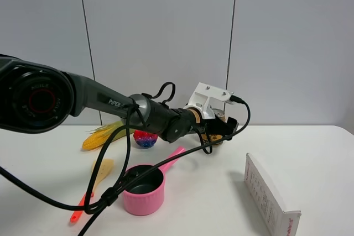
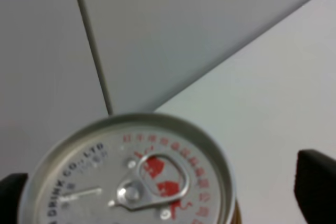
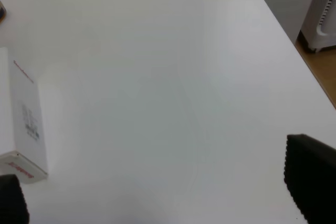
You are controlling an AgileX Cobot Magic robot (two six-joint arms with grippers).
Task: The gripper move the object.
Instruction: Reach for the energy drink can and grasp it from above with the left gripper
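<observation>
The left gripper (image 1: 222,127) reaches over the white table (image 1: 310,147) to the gold can (image 1: 219,118), which stands near the far edge beside a multicoloured ball (image 1: 145,138). The left wrist view shows the jaws wide, flanking the can, apparently lined up to grasp it. The right gripper (image 3: 160,190) hangs wide and empty near a white box (image 3: 23,124).
</observation>
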